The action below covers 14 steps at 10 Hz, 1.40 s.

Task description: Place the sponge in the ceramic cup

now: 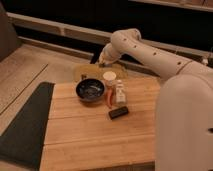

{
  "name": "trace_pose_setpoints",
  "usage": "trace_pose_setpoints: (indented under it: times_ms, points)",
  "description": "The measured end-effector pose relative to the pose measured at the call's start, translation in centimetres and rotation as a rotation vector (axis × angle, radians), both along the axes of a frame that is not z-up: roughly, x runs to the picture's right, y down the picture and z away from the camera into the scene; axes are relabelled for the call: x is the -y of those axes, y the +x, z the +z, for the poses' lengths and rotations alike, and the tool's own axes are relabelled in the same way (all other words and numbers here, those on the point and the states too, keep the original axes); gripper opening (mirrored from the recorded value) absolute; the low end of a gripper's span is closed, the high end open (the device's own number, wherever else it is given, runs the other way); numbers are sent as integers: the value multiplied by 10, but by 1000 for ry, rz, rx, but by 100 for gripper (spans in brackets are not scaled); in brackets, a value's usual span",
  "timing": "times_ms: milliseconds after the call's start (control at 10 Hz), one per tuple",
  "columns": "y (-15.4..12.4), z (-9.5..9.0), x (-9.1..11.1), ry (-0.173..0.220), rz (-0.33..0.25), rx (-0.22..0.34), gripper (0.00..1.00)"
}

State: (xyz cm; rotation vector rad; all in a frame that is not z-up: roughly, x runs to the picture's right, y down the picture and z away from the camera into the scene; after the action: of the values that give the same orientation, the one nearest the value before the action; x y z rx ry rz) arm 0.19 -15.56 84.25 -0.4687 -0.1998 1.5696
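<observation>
A white ceramic cup (pixel 109 76) stands at the back of the wooden table (pixel 95 135). My gripper (pixel 103 61) hangs just behind and above the cup, at the end of the white arm reaching in from the right. It is shut, and I see nothing blue in it. The sponge does not show anywhere; it may be hidden inside the cup or behind the gripper.
A dark bowl (pixel 90 90) sits left of the cup. A small bottle (pixel 120 93) and an orange item (pixel 109 98) stand in front of the cup, with a black block (pixel 118 112) nearer still. An olive board (pixel 81 72) lies behind, and a dark mat (pixel 25 125) to the left.
</observation>
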Motion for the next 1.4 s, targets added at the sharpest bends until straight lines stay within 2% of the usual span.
trace_pose_setpoints:
  times_ms: [300, 700, 1000, 1200, 1400]
  points:
    - [-8, 24, -10, -38, 30, 50, 0]
    - [-8, 35, -24, -75, 12, 49, 0]
    - [-2, 40, -32, -103, 24, 46, 0]
    - [-4, 39, -35, -110, 26, 84, 0]
    - [-8, 39, -42, -108, 0, 144, 2]
